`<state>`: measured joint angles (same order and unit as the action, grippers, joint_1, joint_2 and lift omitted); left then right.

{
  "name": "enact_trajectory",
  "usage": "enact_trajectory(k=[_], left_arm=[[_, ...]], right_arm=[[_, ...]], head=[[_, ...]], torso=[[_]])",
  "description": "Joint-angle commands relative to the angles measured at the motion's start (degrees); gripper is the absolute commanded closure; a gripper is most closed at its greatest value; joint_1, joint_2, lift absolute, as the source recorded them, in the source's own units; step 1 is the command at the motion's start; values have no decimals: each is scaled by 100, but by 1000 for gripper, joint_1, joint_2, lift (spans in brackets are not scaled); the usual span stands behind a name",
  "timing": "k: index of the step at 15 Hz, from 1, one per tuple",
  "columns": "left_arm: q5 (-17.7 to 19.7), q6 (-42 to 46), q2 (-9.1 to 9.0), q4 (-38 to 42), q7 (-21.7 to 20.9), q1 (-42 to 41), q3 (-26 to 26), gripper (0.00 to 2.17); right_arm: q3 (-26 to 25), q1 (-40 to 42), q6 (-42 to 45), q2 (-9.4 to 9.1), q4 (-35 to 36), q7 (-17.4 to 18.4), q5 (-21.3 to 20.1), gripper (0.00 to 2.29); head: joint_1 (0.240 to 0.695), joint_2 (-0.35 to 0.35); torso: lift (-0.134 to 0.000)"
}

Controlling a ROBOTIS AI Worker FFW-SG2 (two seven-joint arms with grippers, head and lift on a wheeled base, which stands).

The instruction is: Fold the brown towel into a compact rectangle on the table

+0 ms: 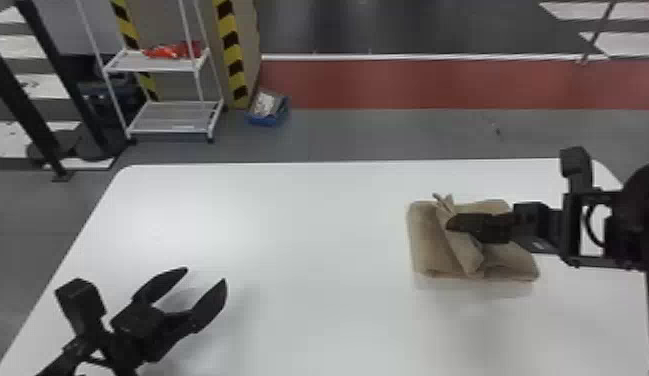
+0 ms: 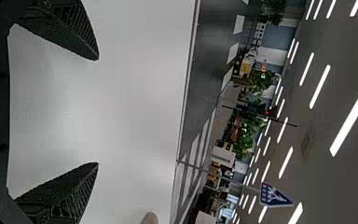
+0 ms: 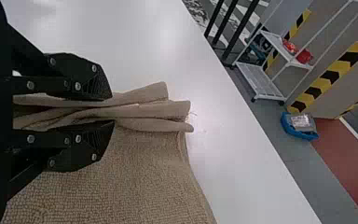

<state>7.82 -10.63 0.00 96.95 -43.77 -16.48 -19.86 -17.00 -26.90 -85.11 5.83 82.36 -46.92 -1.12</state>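
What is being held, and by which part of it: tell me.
The brown towel, by bunched upper folds pinched in the right hand. The left hand is open and holds nothing.

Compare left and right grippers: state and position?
The left gripper is open and empty; the right gripper is shut on a bunched fold of the brown towel. The left gripper is over the left side of the table, the right gripper over its right. Both have black fingers.
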Motion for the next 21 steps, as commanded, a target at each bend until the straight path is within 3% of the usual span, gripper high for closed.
enact_trajectory(k=[1,5,7,8,9,11,15,21], left_arm=[[0,12,-15,8,0,-13,0,73],[0,12,-15,8,0,-13,0,73],[0,12,-15,35,-9,-31,0,73],[0,12,-15,43,-9,-39,9,73],[0,12,-15,52,-9,-39,9,73],[0,12,-15,61,-9,-39,9,73],[0,12,-15,61,-9,-39,9,73],[9,12,-15,70,-35,-66,-53,73]], right_arm=[[-40,62,60,-20,-1,-1,174,2],[-401,229,289,-29,202,-1,754,63],[-603,229,341,-64,263,60,754,164],[-603,229,341,-55,281,131,701,441],[-568,229,341,-29,289,157,578,917],[-401,176,306,-20,289,447,183,2216],[21,88,412,-20,184,676,-160,2260],[663,62,394,-117,78,667,-72,2260]], head=[[695,45],[695,54],[695,50],[695,45],[695,40],[695,25],[695,3],[695,39]], torso=[[-124],[-124],[-124],[-124],[-124],[-124],[-124],[-124]])
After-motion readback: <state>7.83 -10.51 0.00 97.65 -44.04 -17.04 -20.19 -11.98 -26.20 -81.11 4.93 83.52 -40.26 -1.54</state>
